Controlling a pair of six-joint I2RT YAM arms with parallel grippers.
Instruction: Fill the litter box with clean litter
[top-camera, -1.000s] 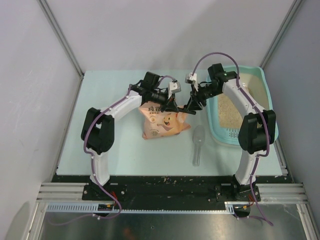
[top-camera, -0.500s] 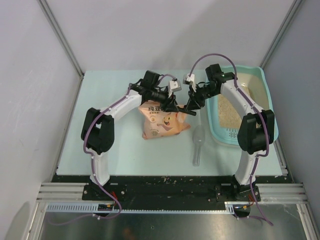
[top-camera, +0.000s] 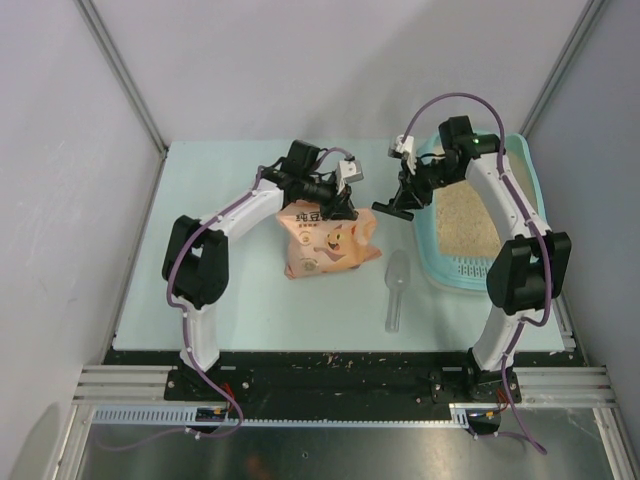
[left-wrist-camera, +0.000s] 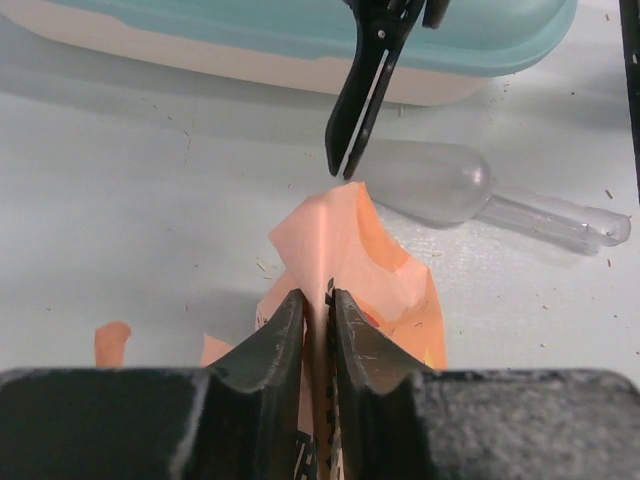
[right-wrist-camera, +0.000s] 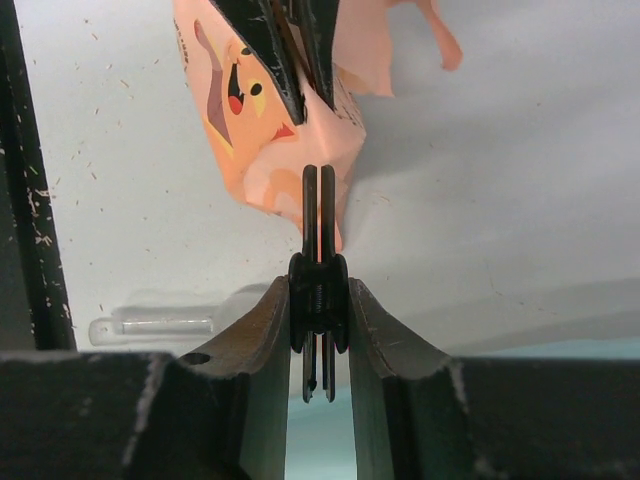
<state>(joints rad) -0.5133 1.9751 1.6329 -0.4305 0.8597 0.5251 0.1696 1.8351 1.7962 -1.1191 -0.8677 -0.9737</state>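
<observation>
Peach bag (top-camera: 325, 250) pinched by left gripper (left-wrist-camera: 318, 298); right gripper (right-wrist-camera: 318, 287) clamps scissors (right-wrist-camera: 318, 210). We judge: opening bag; next, snip top.

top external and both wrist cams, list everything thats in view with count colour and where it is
litter box: 1, teal, far right part of the table
clean litter: one layer, beige, inside the litter box
bag: 1, peach-pink with a cartoon cat, mid-table, left of the box
scoop: 1, clear plastic, lying on the table between bag and box
scissors: 1 pair, black, blades closed, tips by the bag's top corner
table: 1, pale blue-green, under everything
left arm: 1, white and black, reaching over the bag
right arm: 1, white and black, arched over the box
left fingers: shut on the bag's top edge
right fingers: shut on the scissors
</observation>
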